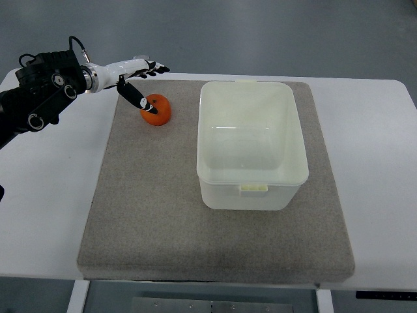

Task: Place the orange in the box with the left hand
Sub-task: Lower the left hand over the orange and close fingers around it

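A glossy translucent plastic box (253, 143) sits on a matt, felt-like grey mat (150, 208) over a smooth white table (384, 195).

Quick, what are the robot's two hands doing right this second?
Left hand: open, fingers spread above and beside the orange, thumb over it, not gripping it.
Right hand: not in view.

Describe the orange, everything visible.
The orange is small, round and bright orange, its skin smooth-looking. It sits on the grey mat, near the far-left corner, apart from the white plastic box to its right. The left hand reaches over it with fingers spread; one dark fingertip lies across its upper left side, seemingly touching. It is not yet grasped or lifted.
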Motion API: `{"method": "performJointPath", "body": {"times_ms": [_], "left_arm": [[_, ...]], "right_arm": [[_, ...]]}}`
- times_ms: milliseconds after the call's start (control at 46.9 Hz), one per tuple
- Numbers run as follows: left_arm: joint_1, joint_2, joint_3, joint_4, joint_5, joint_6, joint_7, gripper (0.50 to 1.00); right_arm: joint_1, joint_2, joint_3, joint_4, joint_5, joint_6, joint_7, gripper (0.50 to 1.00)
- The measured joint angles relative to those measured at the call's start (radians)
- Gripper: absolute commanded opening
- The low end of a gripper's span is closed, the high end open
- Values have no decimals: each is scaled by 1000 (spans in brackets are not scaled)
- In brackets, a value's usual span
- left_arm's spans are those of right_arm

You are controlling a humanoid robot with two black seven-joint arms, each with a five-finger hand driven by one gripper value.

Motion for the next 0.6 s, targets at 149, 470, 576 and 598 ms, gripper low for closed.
{"method": "performJointPath", "body": {"times_ms": [149, 470, 576, 598], "left_arm": [[0, -18, 18, 3, 35, 13, 0, 994], [-1, -46, 50, 21, 181, 16, 3, 990], [-3, -47, 50, 25, 198, 18, 3, 977], [-3, -48, 50, 25, 198, 18, 3, 975]], "right_arm": [[0, 0, 0, 0, 0, 0, 0, 926], [0, 0, 0, 0, 0, 0, 0, 926], [0, 0, 0, 0, 0, 0, 0, 926], [0, 0, 0, 0, 0, 0, 0, 926]]}}
